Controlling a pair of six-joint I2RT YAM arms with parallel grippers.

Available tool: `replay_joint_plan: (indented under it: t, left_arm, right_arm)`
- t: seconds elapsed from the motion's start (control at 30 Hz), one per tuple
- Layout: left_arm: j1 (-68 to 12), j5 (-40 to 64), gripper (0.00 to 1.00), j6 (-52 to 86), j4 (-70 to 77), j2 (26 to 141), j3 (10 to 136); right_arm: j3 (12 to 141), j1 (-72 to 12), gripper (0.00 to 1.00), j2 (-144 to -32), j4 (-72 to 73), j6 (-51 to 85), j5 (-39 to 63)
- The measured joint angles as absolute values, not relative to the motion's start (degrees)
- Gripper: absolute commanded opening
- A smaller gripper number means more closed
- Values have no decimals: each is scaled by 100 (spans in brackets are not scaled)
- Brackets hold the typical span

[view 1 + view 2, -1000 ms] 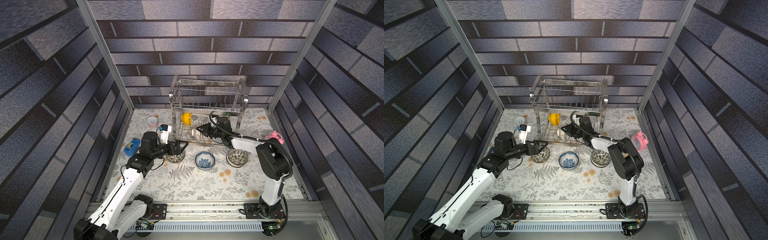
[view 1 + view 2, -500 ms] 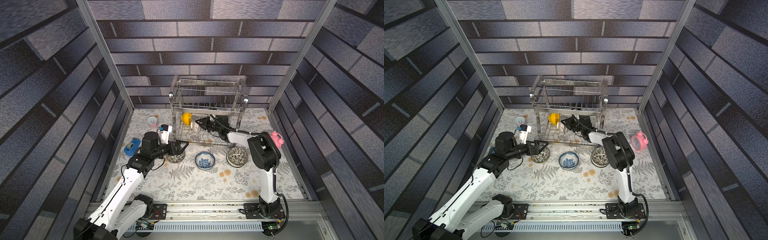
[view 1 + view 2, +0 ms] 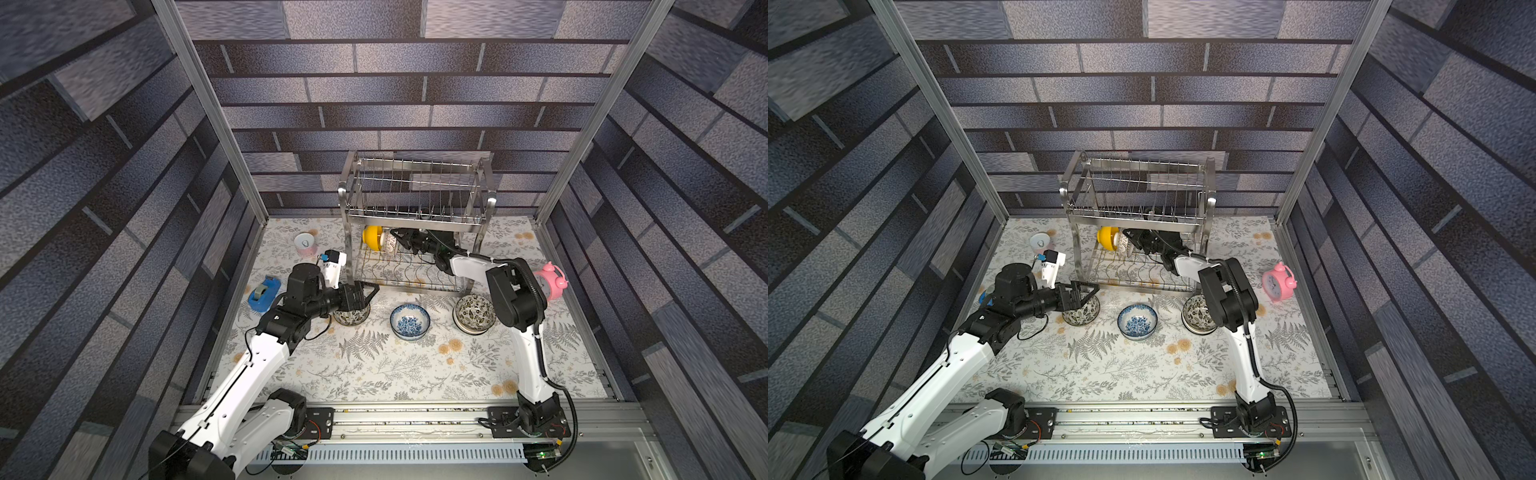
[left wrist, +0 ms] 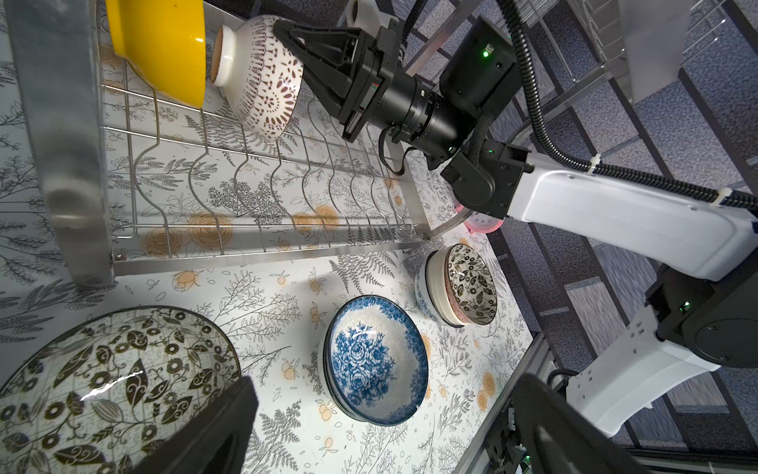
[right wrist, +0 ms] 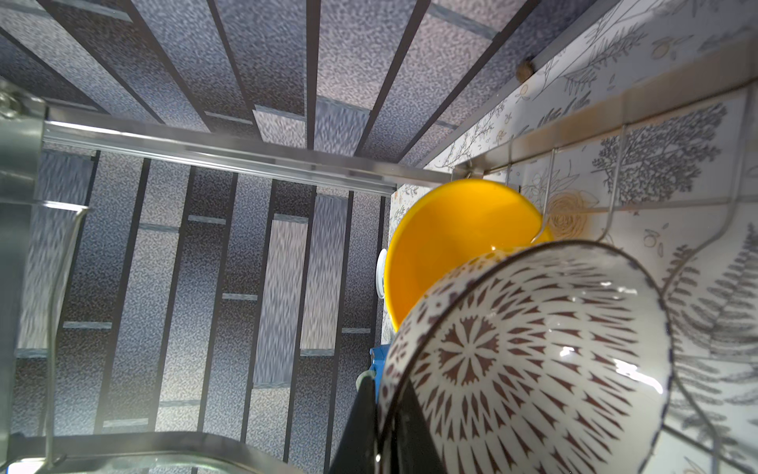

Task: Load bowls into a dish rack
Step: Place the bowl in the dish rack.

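Bowl-loading scene viewed from above. A two-tier steel dish rack (image 3: 419, 219) stands at the upper centre of a fern-printed tabletop (image 3: 374, 374). The right hand (image 3: 401, 241) reaches into the rack's lower tier from the right of the frame. Its jaws are pressed together on the rim of a cream bowl with brown cut-out pattern (image 4: 262, 82).

That bowl is tipped on edge, with its opening toward the hand and its foot toward the left of the frame. The foot sits just beside a yellow bowl (image 3: 371, 237) already standing on edge in the tier. Whether the two touch, or the cream bowl rests on the divider wires, cannot be told.

The bowl lies left of the hand, with the wire slots below it. The next move is probably a short drop into a slot, then a release.

The left hand (image 3: 371, 294) hovers with jaws spread at the lower left of the rack, above a dark leaf-patterned bowl (image 3: 353, 316) on the tabletop. A blue-and-white bowl (image 3: 409, 325) and a short stack of bowls (image 3: 473, 316) wait further right, in front of the rack.
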State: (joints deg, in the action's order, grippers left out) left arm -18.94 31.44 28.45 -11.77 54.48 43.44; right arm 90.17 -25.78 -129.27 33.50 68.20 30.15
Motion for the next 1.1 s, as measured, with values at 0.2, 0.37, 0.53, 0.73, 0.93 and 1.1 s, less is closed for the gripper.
replay_joint_plan:
  t: [0.2,0.37,0.53,0.73,0.93,1.1]
  left_arm:
    - [-2012,3094,100,2827,-1227,5636,4353]
    - [-2060,3013,100,2770,-1273,5675,4438]
    - [-2071,2971,100,2735,-1288,5697,4504]
    - [-2108,2956,100,2724,-1299,5758,4519]
    - [-2130,2932,100,2716,-1330,5760,4519]
    - [-2137,2917,100,2716,-1330,5758,4521]
  right_arm:
    - [9531,-2534,0,-13273,3328,6851,3048]
    - [9885,-2534,0,-13572,3275,6895,3164]
    - [10040,-2534,0,-13714,3295,6980,3280]
    - [10173,-2497,0,-13909,3656,7255,3498]
    - [10263,-2495,0,-14081,4123,7496,3660]
    - [10348,-2497,0,-14149,4178,7575,3771]
